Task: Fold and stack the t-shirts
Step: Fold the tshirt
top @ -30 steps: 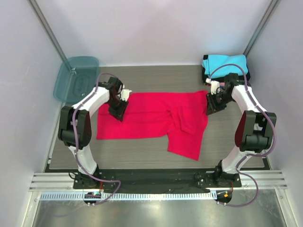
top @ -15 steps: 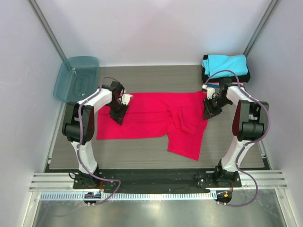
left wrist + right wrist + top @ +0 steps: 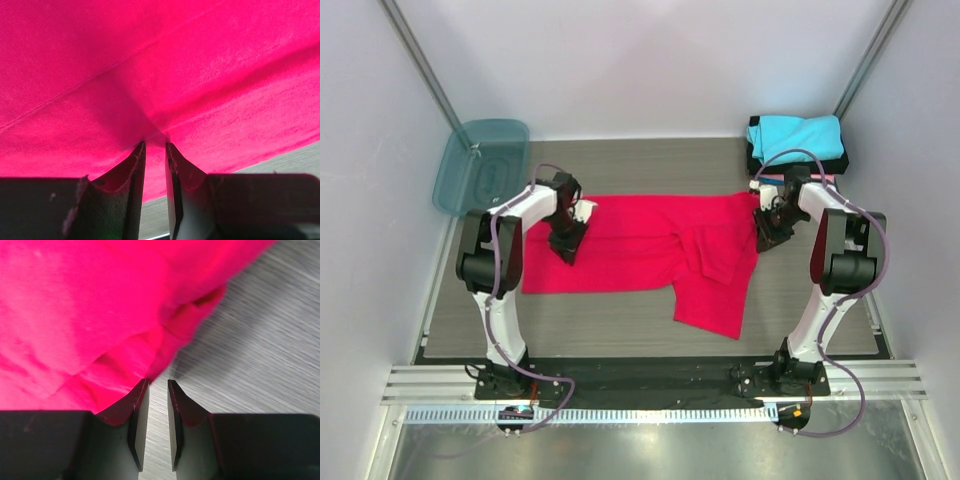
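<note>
The table (image 3: 620,330) carries the red t-shirt (image 3: 650,245) spread flat across its middle, with 1 folded cyan t-shirt (image 3: 798,135) at the far right corner. The left gripper (image 3: 155,144) has its jaws slightly apart at the red cloth. The right gripper (image 3: 158,381) has its jaws nearly together at the shirt's edge, and whether cloth is caught is unclear.

Matt cloth t-shirt (image 3: 640,245), woodgrain table (image 3: 620,325)

Cut off: red t-shirt (image 3: 190,75), overrunning the left wrist view on three sides. Undecidable: whether right gripper (image 3: 158,382) holds the hem; from above its fingertips are hidden under the wrist. Hidden: lower shirts (image 3: 753,160) beneath cyan t-shirt (image 3: 797,135), only dark and pink slivers showing
</note>
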Tool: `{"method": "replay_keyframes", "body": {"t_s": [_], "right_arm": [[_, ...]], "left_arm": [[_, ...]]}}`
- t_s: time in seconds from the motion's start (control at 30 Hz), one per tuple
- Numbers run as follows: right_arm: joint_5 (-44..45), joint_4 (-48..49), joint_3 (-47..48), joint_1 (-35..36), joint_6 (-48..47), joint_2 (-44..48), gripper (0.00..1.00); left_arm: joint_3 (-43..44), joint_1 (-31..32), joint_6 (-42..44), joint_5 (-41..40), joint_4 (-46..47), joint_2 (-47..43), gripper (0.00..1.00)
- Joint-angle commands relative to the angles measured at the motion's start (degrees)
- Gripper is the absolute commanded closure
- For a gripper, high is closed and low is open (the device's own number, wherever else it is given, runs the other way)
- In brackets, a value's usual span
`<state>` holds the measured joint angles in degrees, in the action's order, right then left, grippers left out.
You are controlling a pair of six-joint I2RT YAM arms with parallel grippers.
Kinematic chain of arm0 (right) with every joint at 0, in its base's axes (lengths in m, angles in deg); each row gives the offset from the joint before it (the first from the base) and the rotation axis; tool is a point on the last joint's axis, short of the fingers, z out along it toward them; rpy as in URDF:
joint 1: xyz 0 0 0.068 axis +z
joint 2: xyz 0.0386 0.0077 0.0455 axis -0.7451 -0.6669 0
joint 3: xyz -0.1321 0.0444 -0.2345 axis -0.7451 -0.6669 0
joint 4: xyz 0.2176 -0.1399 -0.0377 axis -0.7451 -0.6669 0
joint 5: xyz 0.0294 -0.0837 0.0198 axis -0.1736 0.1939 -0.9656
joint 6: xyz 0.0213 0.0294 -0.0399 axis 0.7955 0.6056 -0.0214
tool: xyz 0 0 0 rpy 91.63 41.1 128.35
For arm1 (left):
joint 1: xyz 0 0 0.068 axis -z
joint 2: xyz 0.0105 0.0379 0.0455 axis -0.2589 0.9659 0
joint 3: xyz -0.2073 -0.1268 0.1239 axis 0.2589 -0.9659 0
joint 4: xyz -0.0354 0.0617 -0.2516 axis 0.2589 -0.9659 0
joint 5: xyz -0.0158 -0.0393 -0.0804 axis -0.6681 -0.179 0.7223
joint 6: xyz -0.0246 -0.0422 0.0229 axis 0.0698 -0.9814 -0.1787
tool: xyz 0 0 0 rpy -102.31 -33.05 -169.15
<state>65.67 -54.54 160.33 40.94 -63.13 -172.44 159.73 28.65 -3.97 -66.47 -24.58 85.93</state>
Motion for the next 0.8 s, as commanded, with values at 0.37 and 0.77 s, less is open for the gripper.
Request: {"method": "replay_keyframes", "body": {"t_s": [0.37,0.77], "right_arm": [[3.6,2.3,2.8,-1.3,0.5,0.9,0.74],[-11.1,-6.4,0.9,-1.0,-2.5,11.1,0.72]], "left_arm": [[7.0,-1.3,2.7,-5.1,0.6,2.7,0.75],[3.8,-0.5,2.3,0.0,-2.6,-3.0,0.75]]}}
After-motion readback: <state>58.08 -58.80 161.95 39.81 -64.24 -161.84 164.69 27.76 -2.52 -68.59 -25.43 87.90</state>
